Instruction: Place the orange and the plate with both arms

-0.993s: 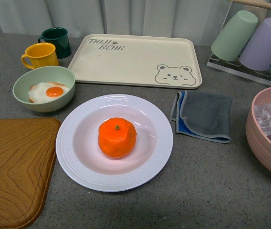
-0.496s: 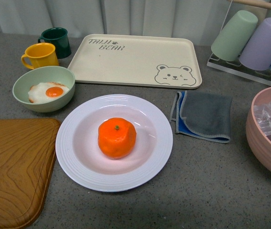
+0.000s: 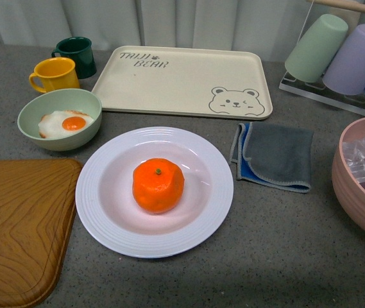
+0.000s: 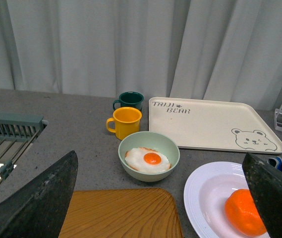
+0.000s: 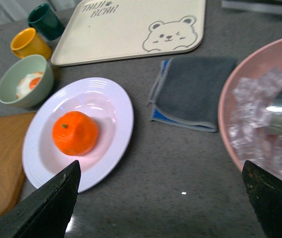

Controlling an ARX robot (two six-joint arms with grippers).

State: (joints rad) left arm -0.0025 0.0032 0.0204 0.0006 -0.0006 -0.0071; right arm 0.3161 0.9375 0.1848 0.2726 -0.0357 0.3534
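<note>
Soft, even light comes from above; the plate point(image 3: 89, 192) shows faint sheen and a pale shadow on the tabletop point(image 3: 285, 256). The right wrist view is slightly blurred (the pink bowl point(image 5: 228, 99) most).

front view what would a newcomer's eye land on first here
The bright orange mandarin sits in the middle of the large round white ridged plate, at the centre of the grey counter, and catches the eye first. Next comes the fried egg in the pale green bowl, left of and behind the plate, then the cream rectangular bear tray further back.
</note>
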